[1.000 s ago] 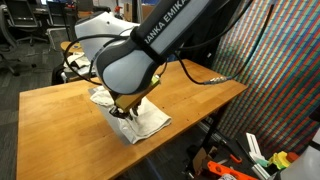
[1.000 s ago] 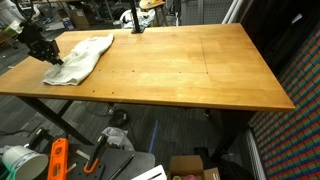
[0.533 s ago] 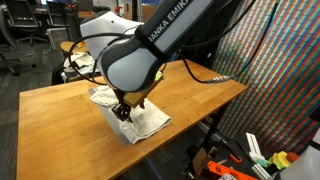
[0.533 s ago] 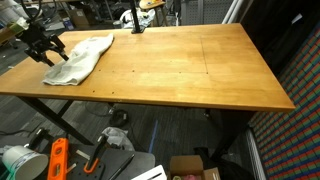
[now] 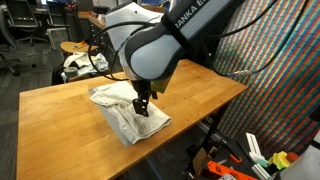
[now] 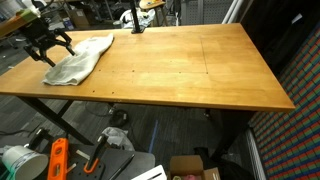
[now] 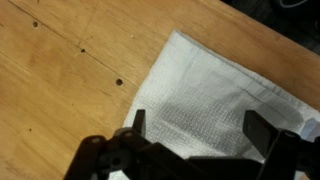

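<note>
Wrist view shows the gripper [image 7: 200, 126] wide open, empty, over a white woven cloth [image 7: 208, 80].

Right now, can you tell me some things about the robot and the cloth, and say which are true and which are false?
1. The fingers stand wide apart. True.
2. The cloth is blue. False: it is white.
3. The cloth lies on a wooden table. True.
4. The fingers are lifting the cloth into the air. False: the cloth lies on the table and nothing grips it.
</note>
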You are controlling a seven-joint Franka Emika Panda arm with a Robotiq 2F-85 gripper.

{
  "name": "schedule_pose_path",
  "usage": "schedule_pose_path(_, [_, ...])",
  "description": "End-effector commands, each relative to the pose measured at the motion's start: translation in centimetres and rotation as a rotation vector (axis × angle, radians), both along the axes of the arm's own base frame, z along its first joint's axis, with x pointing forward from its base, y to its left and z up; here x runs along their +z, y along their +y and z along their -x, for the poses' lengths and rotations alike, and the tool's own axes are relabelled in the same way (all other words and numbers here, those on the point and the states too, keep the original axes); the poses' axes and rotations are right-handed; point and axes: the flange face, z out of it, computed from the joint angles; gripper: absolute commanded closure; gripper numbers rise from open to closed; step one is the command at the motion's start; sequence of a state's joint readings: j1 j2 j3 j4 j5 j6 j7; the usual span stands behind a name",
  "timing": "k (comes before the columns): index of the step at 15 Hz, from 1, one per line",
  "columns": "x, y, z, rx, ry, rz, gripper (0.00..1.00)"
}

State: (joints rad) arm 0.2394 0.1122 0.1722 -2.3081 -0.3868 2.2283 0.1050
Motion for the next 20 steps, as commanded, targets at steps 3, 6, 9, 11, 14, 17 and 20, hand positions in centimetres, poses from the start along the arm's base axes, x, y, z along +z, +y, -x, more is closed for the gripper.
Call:
schedule_pose_path(3, [-0.4,-1.3,0.5,0.025,0.054,-0.103,0.00])
schedule_pose_path(6, [-1.7,-1.1,0.7,0.008,0.072,-0.152,0.25])
schedule_pose_path(9, [-2.5,-1.5,1.1,-0.013,0.079,-0.157,0.42])
schedule_pose_path(11, [-3.0,-2.0,1.3,-0.011,0.088,-0.134,0.56])
schedule_pose_path(14, [-3.4,-2.6,1.5,-0.017,0.097,-0.136,0.80])
schedule_pose_path(17, [-3.8,-2.8,1.5,-0.023,0.081,-0.118,0.95])
schedule_pose_path(20, [-4.4,-3.0,1.4,-0.001,0.085,-0.097,0.96])
